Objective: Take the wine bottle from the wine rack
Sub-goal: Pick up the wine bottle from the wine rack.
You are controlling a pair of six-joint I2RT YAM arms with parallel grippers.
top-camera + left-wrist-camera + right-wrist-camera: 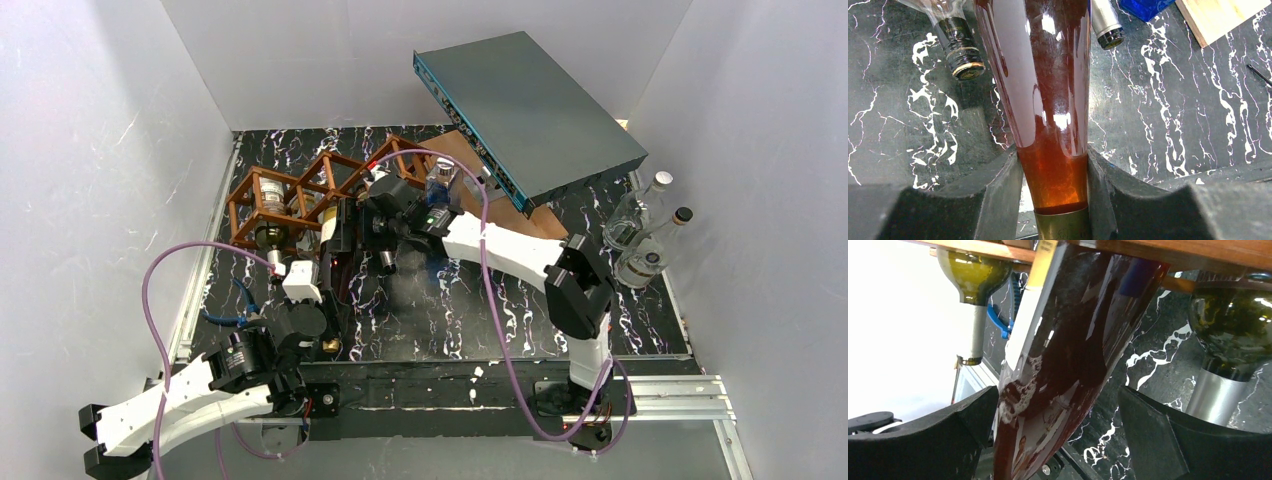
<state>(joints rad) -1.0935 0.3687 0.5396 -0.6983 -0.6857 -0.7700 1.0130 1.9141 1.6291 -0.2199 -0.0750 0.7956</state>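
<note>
The wine rack point(300, 190) is a reddish-brown lattice at the back left of the table, and its bars point(1198, 252) cross the top of the right wrist view. The wine bottle point(1043, 75), dark red with a gold-foiled neck, sticks out of the rack toward me. My left gripper point(1055, 192) is shut on its neck just above the foil. My right gripper point(1058, 430) stands open round the bottle's body point(1068, 340). Its left finger lies close against the glass, and its right finger point(1158, 435) stands well apart from it.
Other bottles lie in the rack, their necks point(960, 55) point(1108, 27) point(973, 335) pointing out beside the held one. A grey-teal flat box point(530, 110) leans tilted over a wooden board point(470, 160) at the back. Two clear bottles point(640, 225) stand at the right edge.
</note>
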